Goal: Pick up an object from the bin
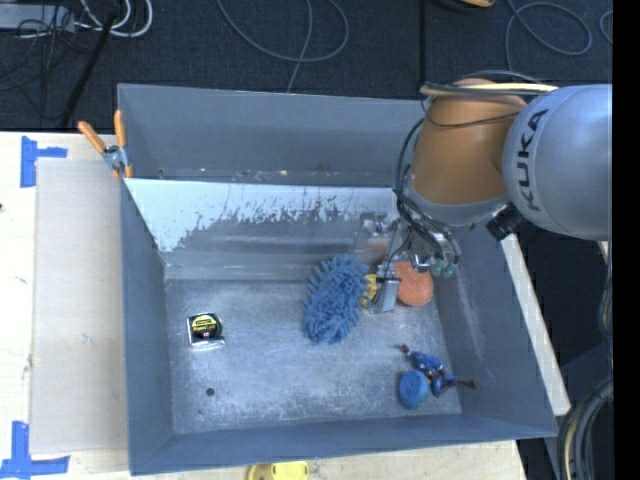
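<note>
The gripper is partly hidden under the arm's orange cover, so we cannot tell if it is clenched or released, and a small yellow thing touching it is hard to make out. The grey bin stands on a pale wooden table, by a dark floor with cables; it holds a tape measure at 9 o'clock and a blue toy at 4 o'clock. The arm reaches in from 2 o'clock, with the gripper low between a blue mop near the centre and an orange ball.
</note>
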`<state>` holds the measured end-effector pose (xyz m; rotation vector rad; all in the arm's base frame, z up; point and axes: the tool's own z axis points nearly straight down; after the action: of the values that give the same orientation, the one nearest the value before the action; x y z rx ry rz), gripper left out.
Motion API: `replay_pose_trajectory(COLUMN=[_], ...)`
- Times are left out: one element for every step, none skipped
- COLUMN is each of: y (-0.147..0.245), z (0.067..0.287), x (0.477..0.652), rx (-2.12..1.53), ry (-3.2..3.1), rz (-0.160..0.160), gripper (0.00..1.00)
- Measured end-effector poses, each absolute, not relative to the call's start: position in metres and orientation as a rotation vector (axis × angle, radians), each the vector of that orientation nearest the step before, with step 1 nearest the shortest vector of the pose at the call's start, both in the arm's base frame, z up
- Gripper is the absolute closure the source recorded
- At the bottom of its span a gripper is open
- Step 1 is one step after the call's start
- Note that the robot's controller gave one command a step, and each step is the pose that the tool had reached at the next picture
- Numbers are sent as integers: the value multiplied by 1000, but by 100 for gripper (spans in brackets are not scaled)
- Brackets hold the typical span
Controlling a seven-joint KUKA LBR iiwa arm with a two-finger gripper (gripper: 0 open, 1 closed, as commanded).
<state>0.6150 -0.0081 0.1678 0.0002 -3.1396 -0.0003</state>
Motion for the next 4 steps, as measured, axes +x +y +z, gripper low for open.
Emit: replay_pose_trajectory(y=[-8,9,15,32], z=[168,127,91,74], x=[615,603,595,621], rx=[0,-120,29,291], ry=[-3140,-3142,-3139,-3139], rz=[0,-1,-1,-3], gripper=[0,0,0,100])
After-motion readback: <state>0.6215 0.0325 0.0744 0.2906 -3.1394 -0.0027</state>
